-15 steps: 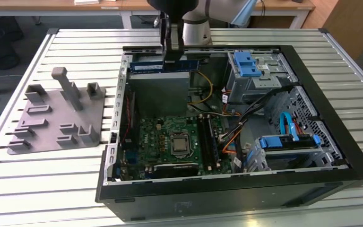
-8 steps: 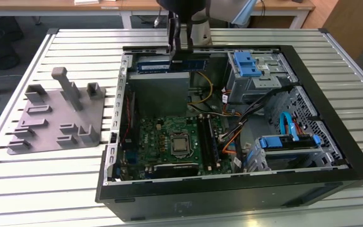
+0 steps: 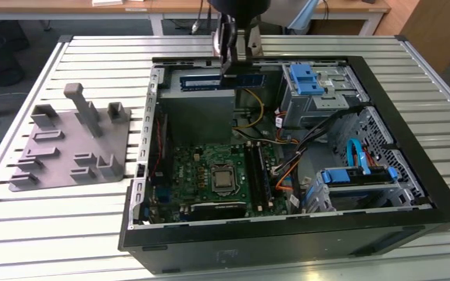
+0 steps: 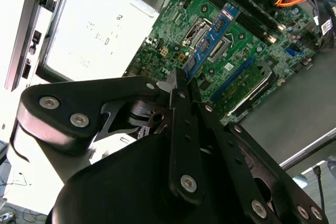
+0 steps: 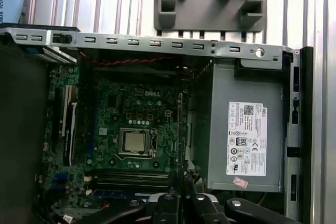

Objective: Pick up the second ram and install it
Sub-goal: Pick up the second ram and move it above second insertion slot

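Inside the open computer case (image 3: 287, 234) on the surface (image 3: 92, 222), above the power supply (image 3: 197, 114) and well apart from the black sockets (image 3: 256, 170), the second ram (image 3: 201, 82) is pinched in closed jaws, so I think such a thin grip could let it tilt or slip.

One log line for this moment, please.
gripper shut on second ram | ram aloft over open computer case | not seated in sockets

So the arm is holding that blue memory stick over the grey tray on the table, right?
Not quite. In the exterior view the jaws hold the second ram over the open computer case; the grey tray sits apart, at the exterior view's left.
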{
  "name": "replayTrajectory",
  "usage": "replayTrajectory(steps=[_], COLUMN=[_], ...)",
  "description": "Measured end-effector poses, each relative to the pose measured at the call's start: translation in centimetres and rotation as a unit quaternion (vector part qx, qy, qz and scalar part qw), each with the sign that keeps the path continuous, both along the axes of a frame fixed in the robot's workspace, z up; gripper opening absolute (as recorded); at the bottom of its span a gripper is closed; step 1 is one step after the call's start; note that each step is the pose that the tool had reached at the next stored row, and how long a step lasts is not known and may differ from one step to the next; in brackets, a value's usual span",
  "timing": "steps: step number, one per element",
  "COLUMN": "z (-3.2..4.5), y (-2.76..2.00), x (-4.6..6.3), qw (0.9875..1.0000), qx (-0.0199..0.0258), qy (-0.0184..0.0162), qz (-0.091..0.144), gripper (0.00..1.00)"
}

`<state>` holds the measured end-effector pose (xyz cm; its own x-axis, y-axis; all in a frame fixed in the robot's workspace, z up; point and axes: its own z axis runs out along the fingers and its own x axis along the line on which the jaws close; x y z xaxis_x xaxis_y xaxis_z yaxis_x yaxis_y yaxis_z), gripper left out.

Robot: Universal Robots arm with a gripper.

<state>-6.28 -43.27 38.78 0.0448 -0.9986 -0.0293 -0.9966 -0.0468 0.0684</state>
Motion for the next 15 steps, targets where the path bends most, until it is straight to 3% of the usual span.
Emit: replayTrajectory(steps=[15], z=[-0.09], y=[0.00], x=[3.0], qw=[1.0000], qx=[-0.0001], qy=[0.0021], qz=[0.000], gripper=[0.14])
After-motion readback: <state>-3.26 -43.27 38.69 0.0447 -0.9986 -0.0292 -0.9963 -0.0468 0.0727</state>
